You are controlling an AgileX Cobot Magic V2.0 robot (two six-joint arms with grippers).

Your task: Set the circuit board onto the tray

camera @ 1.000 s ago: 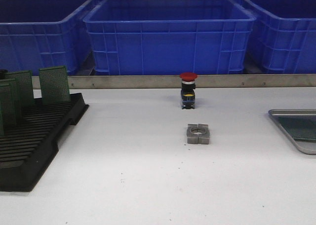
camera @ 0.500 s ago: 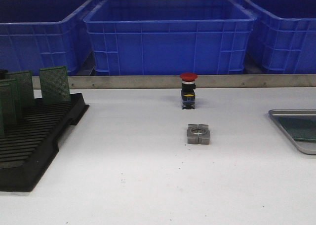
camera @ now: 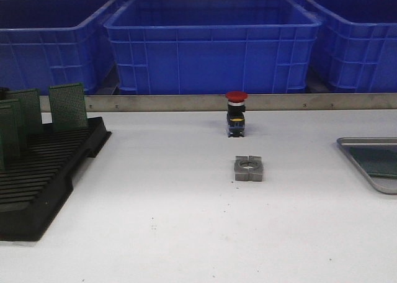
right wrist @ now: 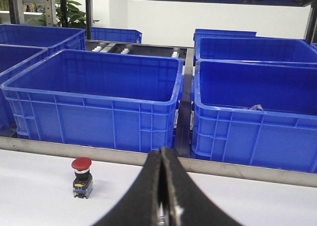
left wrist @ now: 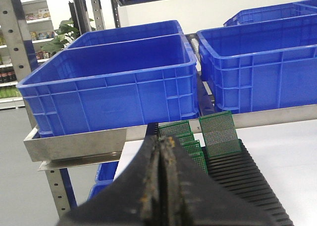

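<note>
We keep the green perforated circuit boards (camera: 67, 106) standing on edge in the black slotted rack (camera: 43, 180) at the left edge of the bench (camera: 173, 233), so each one offers a free top edge to pinch. In the left wrist view the same boards (left wrist: 218, 134) stand upright in their slots just beyond our left fingers (left wrist: 161, 186), which are pressed together with nothing between them. We judge that arm sits back, pointed at the rack, ready for a pick.

The tray (camera: 366, 165), silver-grey with a raised rim, lies flat at the right edge of the bench, well apart from the rack, and is partly cut off by the frame. A dark greenish patch shows on its floor; we cannot tell whether that is a board already laid there or only a reflection.

Our right fingers (right wrist: 162, 191) are likewise closed and empty, aimed over the bench toward the red-capped push button (right wrist: 81, 178) near the back rail. That button (camera: 236, 114) and a small grey metal block with a round hole (camera: 249, 169) sit mid-bench, between rack and tray. Blue plastic bins (camera: 211, 44) line the shelf behind the back edge.

Neither arm appears in the front view, so we judge no board is in transit.
</note>
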